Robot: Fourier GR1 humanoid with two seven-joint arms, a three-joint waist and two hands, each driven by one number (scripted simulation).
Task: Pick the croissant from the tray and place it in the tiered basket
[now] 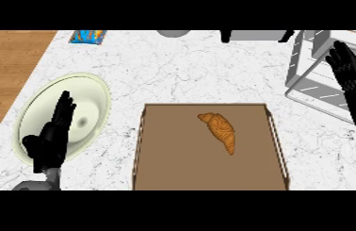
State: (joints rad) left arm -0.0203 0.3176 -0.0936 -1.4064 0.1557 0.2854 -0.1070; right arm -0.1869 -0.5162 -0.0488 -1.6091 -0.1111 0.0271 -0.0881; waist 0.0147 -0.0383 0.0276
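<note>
brown tray [149, 169] cut off below, croissant [220, 130] inside; left hand [52, 138], right hand [343, 70] fingers straight.

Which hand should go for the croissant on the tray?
Probably the right hand: it is open by the basket, where the croissant must go. The left hand rests over the sink, across the tray.
</note>
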